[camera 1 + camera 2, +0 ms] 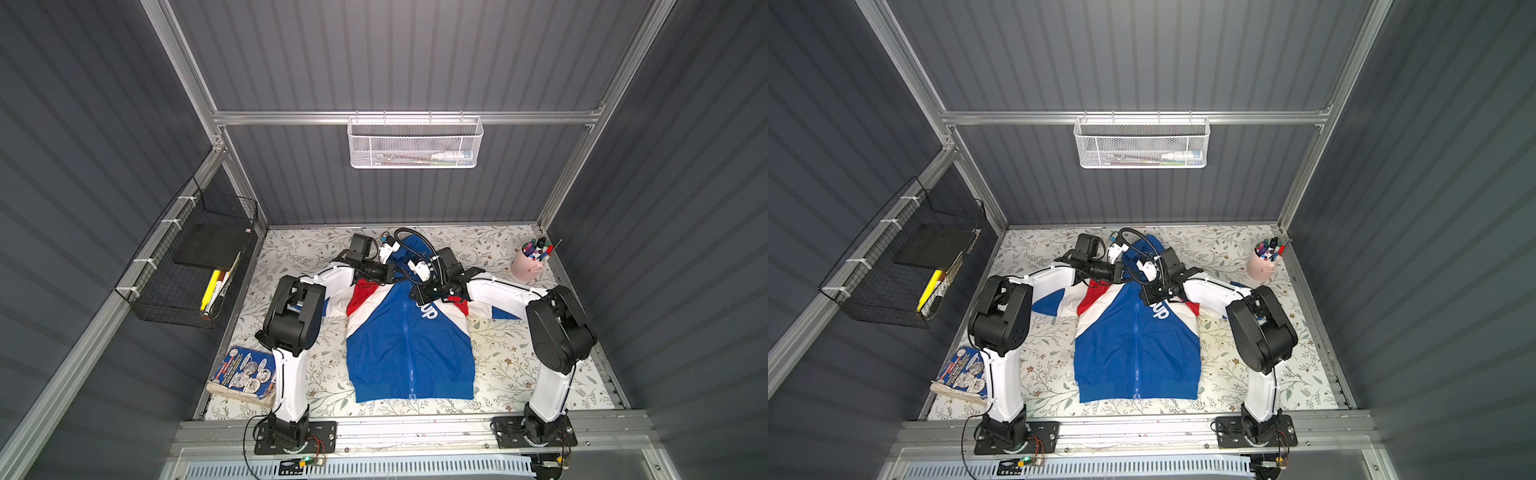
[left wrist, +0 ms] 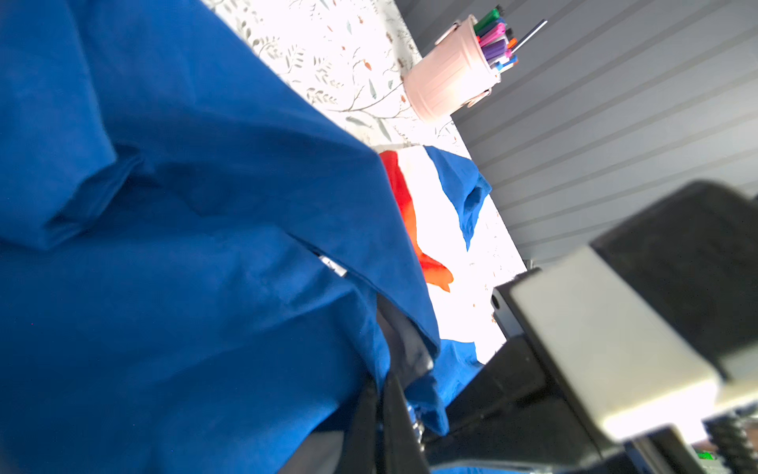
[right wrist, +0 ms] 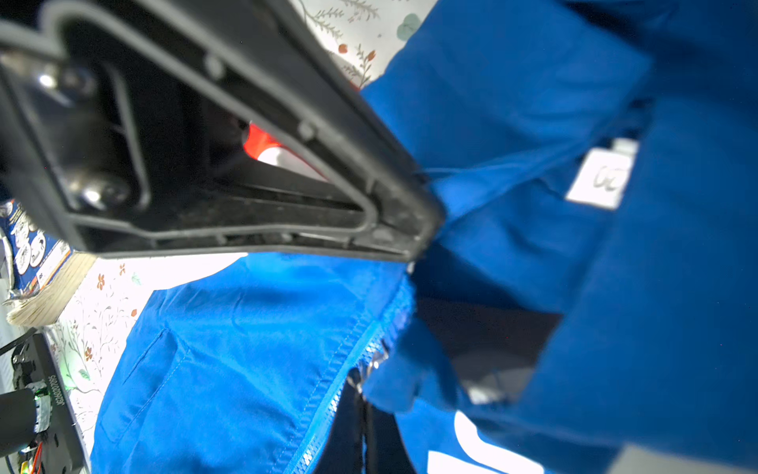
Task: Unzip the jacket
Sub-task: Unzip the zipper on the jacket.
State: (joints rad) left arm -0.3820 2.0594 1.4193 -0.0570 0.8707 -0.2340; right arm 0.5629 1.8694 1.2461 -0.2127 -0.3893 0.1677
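a: what reads clearly?
b: white letters (image 1: 428, 311) "up" on the chest of the jacket (image 1: 409, 357), seen in both top views (image 1: 1160, 311); whatever comes before them is covered.
a: anything else?
b: a white tag (image 3: 601, 178) inside the jacket, its marks blurred. the book (image 1: 245, 374) cover's print is too small. a code strip (image 3: 60, 390) in the right wrist view, not legible.

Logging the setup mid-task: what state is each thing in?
jacket: flat, front up.
zipper: closed where visible.
left pincer: shut on jacket fabric.
right pincer: shut at the zipper's top.
pen cup: upright, full of markers.
book: closed, lying flat.
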